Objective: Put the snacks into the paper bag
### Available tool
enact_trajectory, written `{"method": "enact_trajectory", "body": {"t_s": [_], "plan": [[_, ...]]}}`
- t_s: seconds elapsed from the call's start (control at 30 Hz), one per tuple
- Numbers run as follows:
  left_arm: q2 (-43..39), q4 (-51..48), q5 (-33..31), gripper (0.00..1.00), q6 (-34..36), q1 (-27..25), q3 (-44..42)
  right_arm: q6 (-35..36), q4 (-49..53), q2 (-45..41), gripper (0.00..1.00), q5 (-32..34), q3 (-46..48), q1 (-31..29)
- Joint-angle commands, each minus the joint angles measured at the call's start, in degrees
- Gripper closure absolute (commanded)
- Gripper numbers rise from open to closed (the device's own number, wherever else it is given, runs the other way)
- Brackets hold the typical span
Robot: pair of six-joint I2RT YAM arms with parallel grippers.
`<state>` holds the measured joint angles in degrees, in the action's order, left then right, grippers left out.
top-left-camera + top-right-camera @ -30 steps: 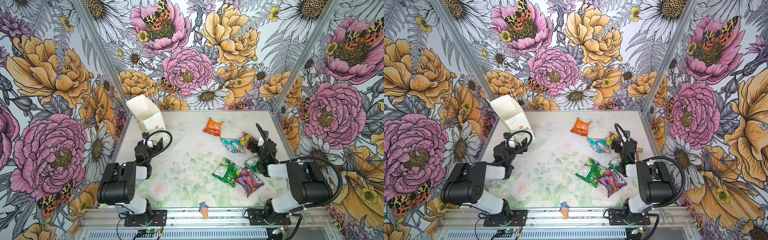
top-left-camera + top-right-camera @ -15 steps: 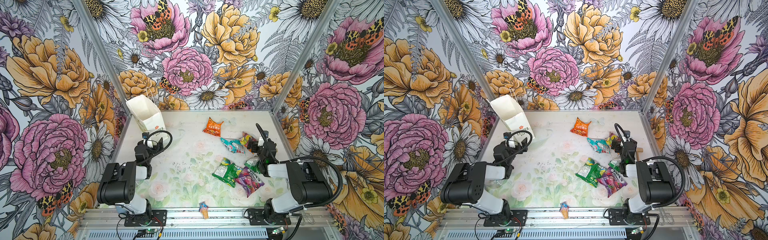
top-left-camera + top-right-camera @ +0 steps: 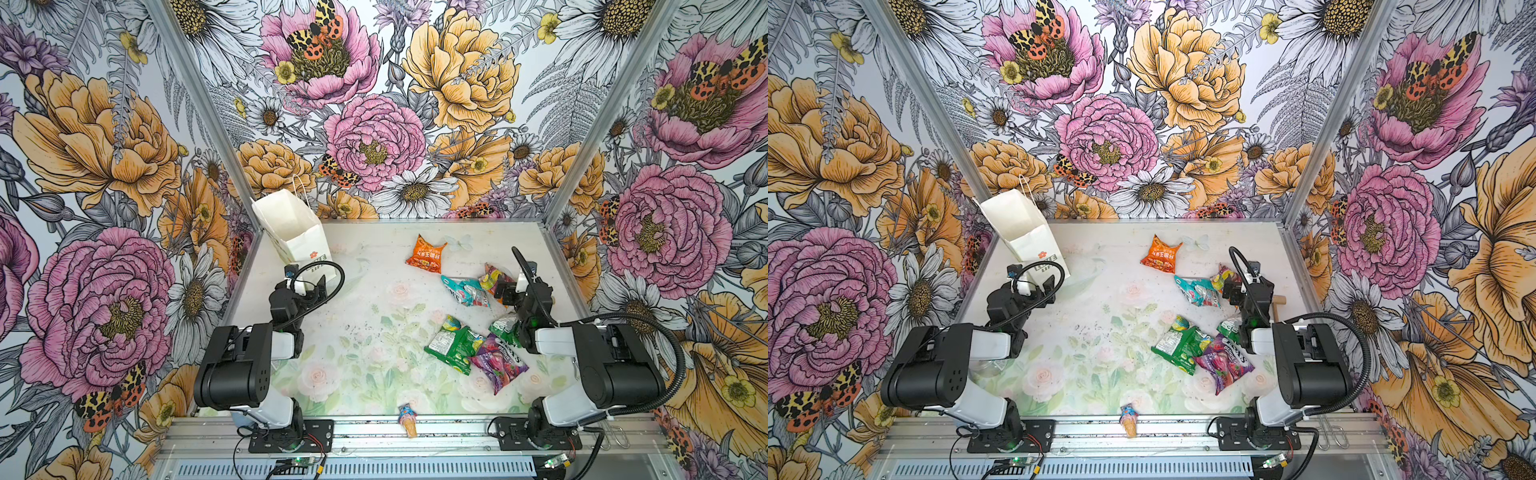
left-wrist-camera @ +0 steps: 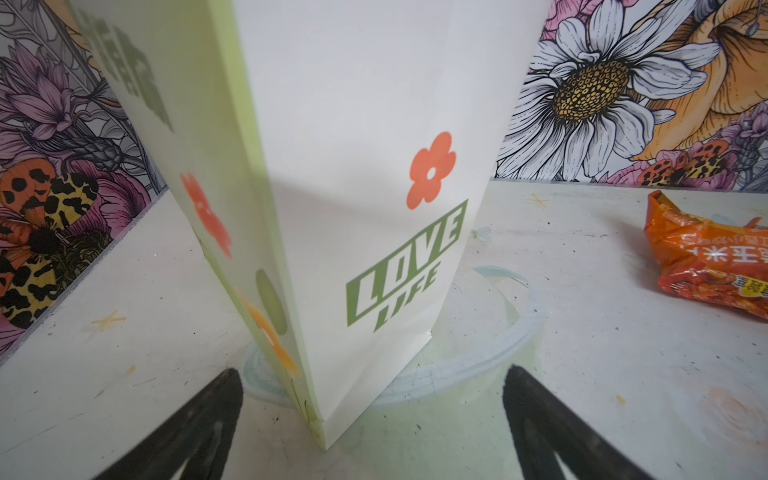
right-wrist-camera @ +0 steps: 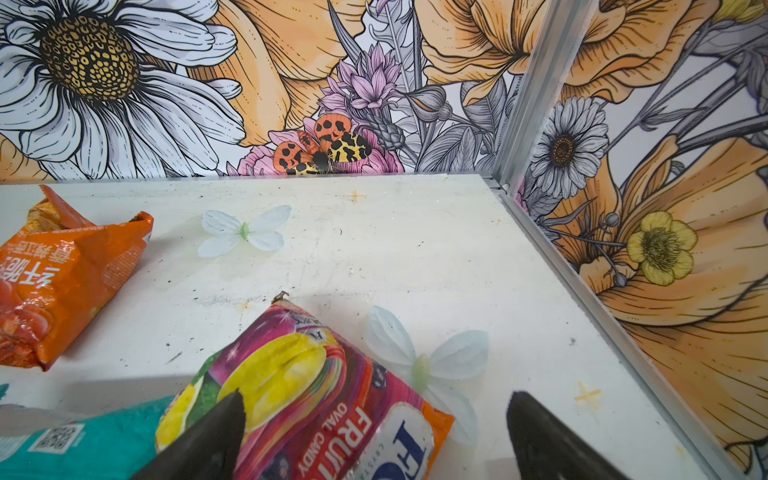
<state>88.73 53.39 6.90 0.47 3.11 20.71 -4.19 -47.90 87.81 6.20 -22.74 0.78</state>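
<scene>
The tall white paper carrier bag (image 3: 299, 239) with cord handles stands upright at the far left of the white table (image 3: 357, 299), and no packet shows inside it. The left gripper (image 4: 372, 372) hangs spread wide and empty just before its near corner. To the right lie the crinkly plastic snack packets: orange (image 3: 426, 255), teal (image 3: 465, 291), pink-yellow (image 5: 291, 374), two green (image 3: 451, 345), purple (image 3: 498, 363). The right gripper (image 5: 374, 395), jaws wide and holding nothing, hovers over the pink-yellow one. This looks like the first pick. Next it should lower, pinch the packet, and carry it across to the bag's mouth.
</scene>
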Motion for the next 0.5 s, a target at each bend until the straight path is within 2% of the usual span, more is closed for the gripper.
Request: {"method": "enact_trajectory", "body": {"t_s": [0.0,0.33,0.47], "plan": [[0.2,0.8,-1.4,0.01,0.9,-0.5,0.8,-0.2,-1.3,0.2,0.00,-0.5,0.1,0.2],[0.0,1.6,-2.5,0.01,1.2,-1.0,0.3,-0.2,-1.4,0.1,0.02,-0.4,0.2,0.2],[-4.1,4.1,-4.1,0.01,1.6,-1.8,-2.7,-0.6,1.3,-3.0,0.03,0.7,-0.1,0.0]]}}
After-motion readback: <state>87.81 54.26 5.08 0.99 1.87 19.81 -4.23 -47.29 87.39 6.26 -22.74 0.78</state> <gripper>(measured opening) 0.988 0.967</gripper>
